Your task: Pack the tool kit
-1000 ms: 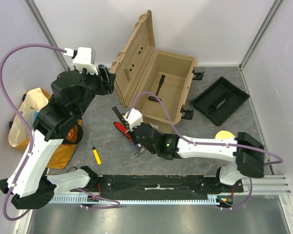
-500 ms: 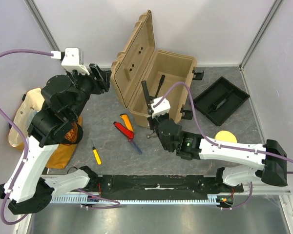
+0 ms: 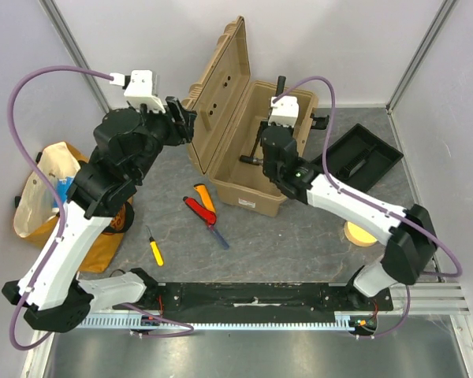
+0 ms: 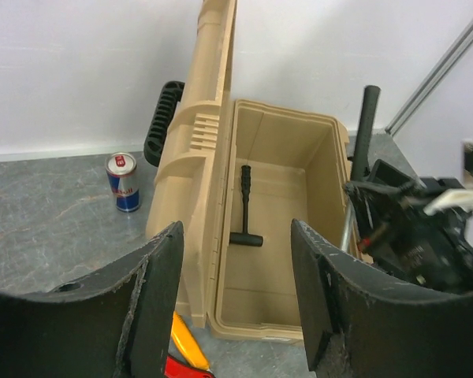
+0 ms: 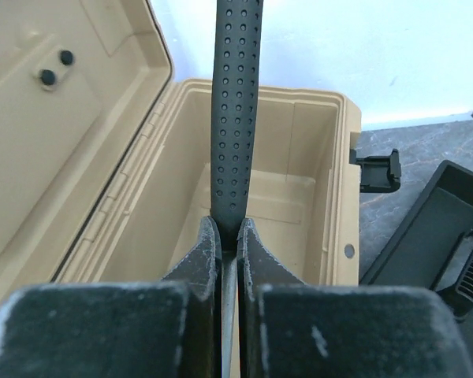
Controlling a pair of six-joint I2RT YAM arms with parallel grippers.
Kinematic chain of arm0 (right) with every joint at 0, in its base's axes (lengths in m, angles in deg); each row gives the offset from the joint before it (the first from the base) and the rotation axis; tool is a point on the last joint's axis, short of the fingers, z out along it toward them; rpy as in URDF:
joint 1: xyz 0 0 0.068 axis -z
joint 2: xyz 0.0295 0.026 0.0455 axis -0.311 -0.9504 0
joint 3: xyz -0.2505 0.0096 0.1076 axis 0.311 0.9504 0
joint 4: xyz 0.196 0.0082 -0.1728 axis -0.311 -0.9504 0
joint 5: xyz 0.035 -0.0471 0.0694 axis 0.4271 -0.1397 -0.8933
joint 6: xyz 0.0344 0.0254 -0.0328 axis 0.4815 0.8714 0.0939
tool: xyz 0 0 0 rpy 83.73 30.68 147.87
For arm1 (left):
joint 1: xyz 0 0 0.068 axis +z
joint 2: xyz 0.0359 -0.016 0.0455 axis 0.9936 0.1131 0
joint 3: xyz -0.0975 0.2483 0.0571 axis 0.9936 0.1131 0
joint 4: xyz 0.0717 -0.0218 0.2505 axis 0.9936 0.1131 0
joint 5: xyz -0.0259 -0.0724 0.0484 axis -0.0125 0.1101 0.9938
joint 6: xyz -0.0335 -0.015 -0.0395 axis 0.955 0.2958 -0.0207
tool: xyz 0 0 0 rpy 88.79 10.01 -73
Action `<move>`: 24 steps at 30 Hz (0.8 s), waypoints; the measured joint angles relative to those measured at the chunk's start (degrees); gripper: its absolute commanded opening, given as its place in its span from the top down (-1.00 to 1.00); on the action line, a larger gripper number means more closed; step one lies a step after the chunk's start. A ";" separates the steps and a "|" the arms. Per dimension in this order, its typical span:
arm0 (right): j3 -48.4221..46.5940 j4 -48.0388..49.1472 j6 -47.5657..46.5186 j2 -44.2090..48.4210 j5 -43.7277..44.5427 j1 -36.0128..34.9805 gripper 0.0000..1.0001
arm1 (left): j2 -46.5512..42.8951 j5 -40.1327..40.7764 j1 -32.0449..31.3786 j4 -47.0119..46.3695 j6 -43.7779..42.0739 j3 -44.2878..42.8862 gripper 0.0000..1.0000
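The right pincer (image 5: 227, 240) is clamped narrow on a black-handled tool (image 5: 236, 102). It grips where the dimpled handle meets the metal shaft, and the handle stands upright above the fingers. Directly beneath this pincer is the open tan toolbox (image 3: 256, 197), its lid propped upright. On the box floor, below and beyond the fingertips, lies a small black hammer (image 4: 244, 209). The black inner tray (image 3: 355, 161) sits on the table outside the box, off to this pincer's right and apart from it. The left pincer (image 4: 235, 236) stands wide and holds nothing, hovering on the lid side of the toolbox, with the open box framed between its fingers (image 4: 154, 299). Ahead of it and to its left a drink can (image 4: 124, 183) stands on the table, near the lid's outer face and its black carrying handle (image 4: 162, 118). Nearer the arm bases than either pincer, a red knife (image 3: 195, 209) and a yellow screwdriver (image 3: 155, 250) lie on the table outside the box. A yellow sponge disc (image 3: 361, 232) shows beside the right forearm, and a cloth bag (image 3: 39, 197) slumps far out past the left arm.
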 measured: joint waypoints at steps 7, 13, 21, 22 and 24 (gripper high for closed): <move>-4.90 -3.43 5.42 -11.72 -6.23 7.21 1.00 | 3.41 -0.28 0.00 -0.04 0.35 -0.02 -0.26; -5.64 -8.50 11.80 -19.10 -9.79 8.24 1.00 | 4.83 -1.01 0.17 -0.02 0.37 -0.04 -0.27; -6.54 -11.98 17.94 -27.26 -11.43 9.51 0.82 | 5.35 -2.49 1.14 -0.37 0.37 -0.09 -0.28; -6.88 -12.37 18.38 -28.17 -11.72 9.97 0.76 | 5.38 -2.62 1.31 -0.48 0.37 -0.11 -0.28; -8.31 -13.81 18.97 -30.18 -12.20 10.97 0.50 | 5.44 -3.02 1.51 -0.90 0.37 -0.11 -0.28</move>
